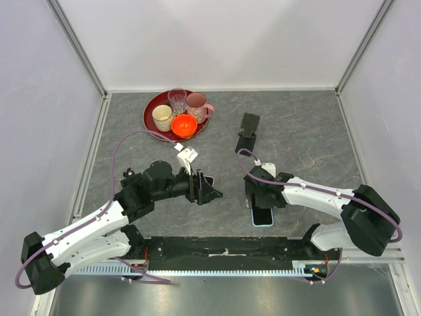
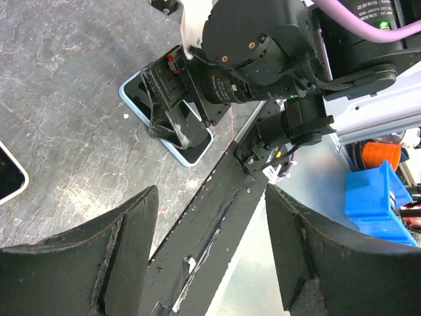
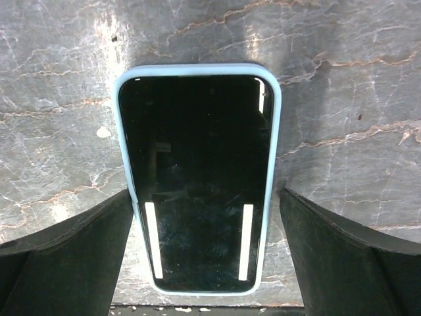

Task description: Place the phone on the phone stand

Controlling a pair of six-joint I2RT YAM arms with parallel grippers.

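Desk point(image 1: 309, 131): grey marbled slab, fills the middle of the top view between pale walls.

Left arm point(image 1: 99, 227): runs from the lower left corner up toward centre. Left hand point(image 1: 209, 193) hangs just left of centre, fingers point(image 2: 112, 263) apart with nothing between them. Its wrist view shows bare desk and the black mounting rail in the gap.

Right arm point(image 1: 329, 197): comes in from the lower right. Right hand point(image 1: 262, 201) sits low over the desk, right of centre, fingers point(image 3: 72, 257) spread wide on either side of the phone and not clamped on it. In the right wrist view the left finger lies close by the phone's long edge. Cannot tell if it touches. A strip of desk shows between the case and the right finger.

Tray point(image 1: 150, 108): red, round, upper left of centre, at the desk's far edge. Holds a cream cup point(image 1: 162, 117), a clear glass point(image 1: 177, 100), a pink mug point(image 1: 197, 105) and an orange bowl point(image 1: 184, 125), bunched together.

Phone stand point(image 1: 248, 131): black, upright, upper centre-right, well apart from the phone.

Phone point(image 1: 262, 217): light blue case, dark screen up, flat on the desk in the lower centre-right, near the rail, its upper end under the right hand.

Second phone point(image 2: 8, 176): pale rim, flat, cut off by the left edge of the left wrist view.
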